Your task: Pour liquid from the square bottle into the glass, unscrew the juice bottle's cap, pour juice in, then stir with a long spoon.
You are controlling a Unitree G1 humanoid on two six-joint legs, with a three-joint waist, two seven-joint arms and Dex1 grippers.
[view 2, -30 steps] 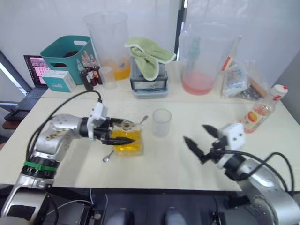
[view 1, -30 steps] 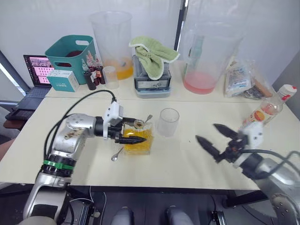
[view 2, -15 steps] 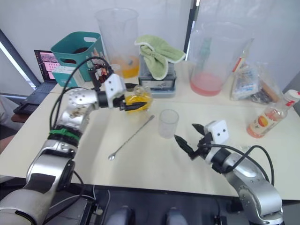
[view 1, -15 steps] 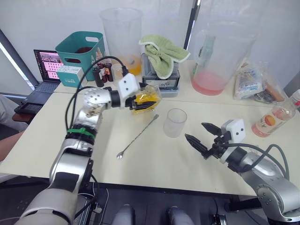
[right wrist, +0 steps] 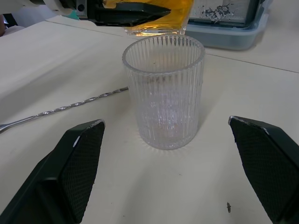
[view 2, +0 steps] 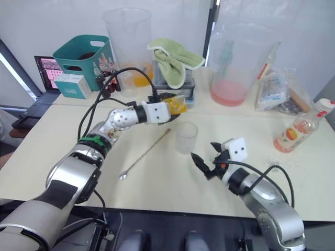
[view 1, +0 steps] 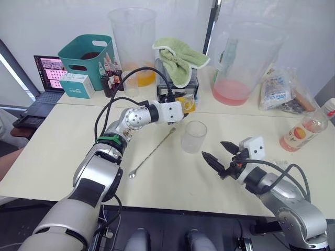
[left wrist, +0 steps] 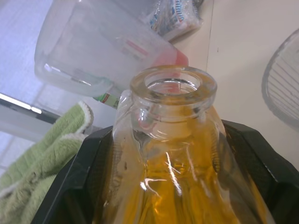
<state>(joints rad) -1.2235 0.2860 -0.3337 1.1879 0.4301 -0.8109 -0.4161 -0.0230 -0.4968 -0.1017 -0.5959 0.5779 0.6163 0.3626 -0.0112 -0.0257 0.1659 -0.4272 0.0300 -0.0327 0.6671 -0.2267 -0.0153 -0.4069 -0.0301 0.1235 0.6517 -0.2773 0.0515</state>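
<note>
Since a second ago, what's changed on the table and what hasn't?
The left gripper, shut on the square bottle, lifted it off the table and carried it up beside the glass, laying it over. The right gripper moved in toward the glass, fingers open. The glass, the long spoon and the juice bottle stayed put.

A pale cream table (view 1: 63, 151) carries everything. Near its middle stands an empty ribbed glass (view 1: 193, 136), and a long spoon (view 1: 153, 152) lies flat just beside it, slanting toward the front edge. A juice bottle (view 1: 311, 124) with a white cap stands at the right edge. Along the back edge sit a teal basket (view 1: 84, 57), a small white box (view 1: 77, 86), dark little bottles (view 1: 109, 81), two large clear pitchers (view 1: 132, 39), a grey box under a green towel (view 1: 178, 58), and crinkled snack bags (view 1: 280, 91). A laptop (view 1: 47, 78) sits at the back left corner.
</note>
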